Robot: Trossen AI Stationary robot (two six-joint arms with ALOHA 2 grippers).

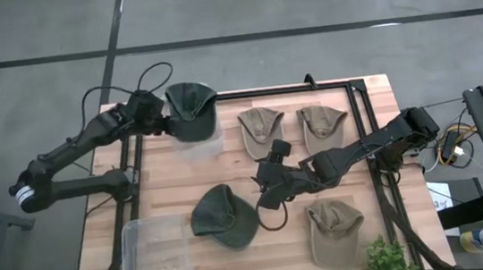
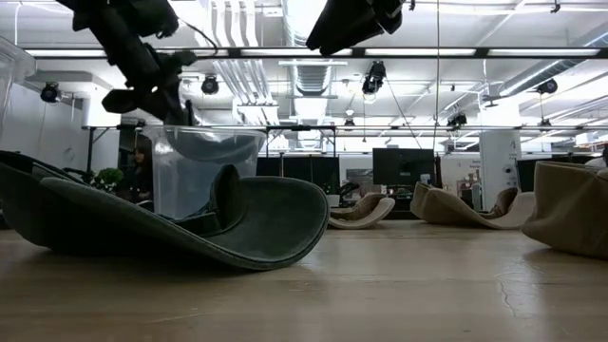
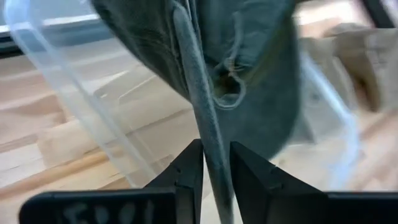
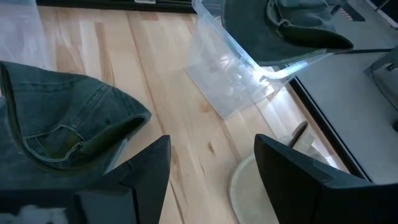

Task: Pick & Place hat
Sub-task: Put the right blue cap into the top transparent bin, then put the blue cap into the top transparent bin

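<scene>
Green denim cap (image 1: pixel 192 110) pinched by left claw (image 3: pixel 216 171) over clear bin (image 1: pixel 196 144), far left; release pending. Right claw (image 4: pixel 211 168) spread beside second green cap (image 1: pixel 223 216).

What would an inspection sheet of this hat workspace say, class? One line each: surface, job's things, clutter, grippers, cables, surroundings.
Surface: wooden table, black frame along its edges.
Job's things: dark green hat held over a clear bin; second green hat lying on the table; three tan hats.
Clutter: second clear bin at the near-left corner; small plant.
Grippers: left gripper shut on the dark green hat's edge; right gripper open, beside the second green hat.
Cables: black loops behind the left arm.
Surroundings: open office with ceiling lights, a monitor.
</scene>
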